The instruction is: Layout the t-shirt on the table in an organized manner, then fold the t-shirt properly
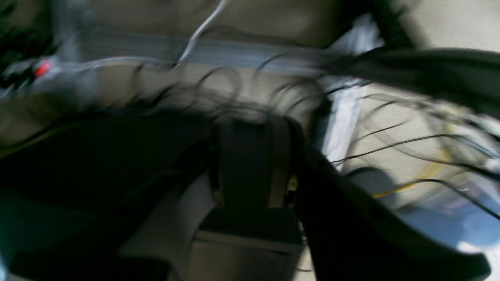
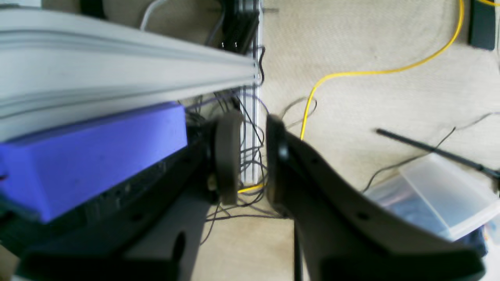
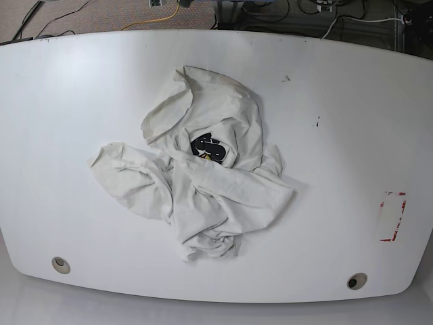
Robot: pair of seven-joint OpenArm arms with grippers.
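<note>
The t-shirt (image 3: pixel 203 196) lies crumpled mid-surface (image 3: pixel 338 135) (black print peeking out), while the right gripper (image 2: pixel 250 156) holds its jaws slightly apart, empty, and the left gripper's (image 1: pixel 254 164) are too blurred to tell.

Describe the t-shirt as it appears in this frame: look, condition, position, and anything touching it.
The t-shirt is off-white, soft cotton-like cloth, lying crumpled in a loose heap near the middle of the table. It is bunched and twisted, with folds overlapping; one flap sticks out toward the base view's left. Only a small patch of black print with a bit of yellow shows amid the folds. It rests on the tabletop alone; no gripper appears in the base view, and nothing else touches it.
</note>
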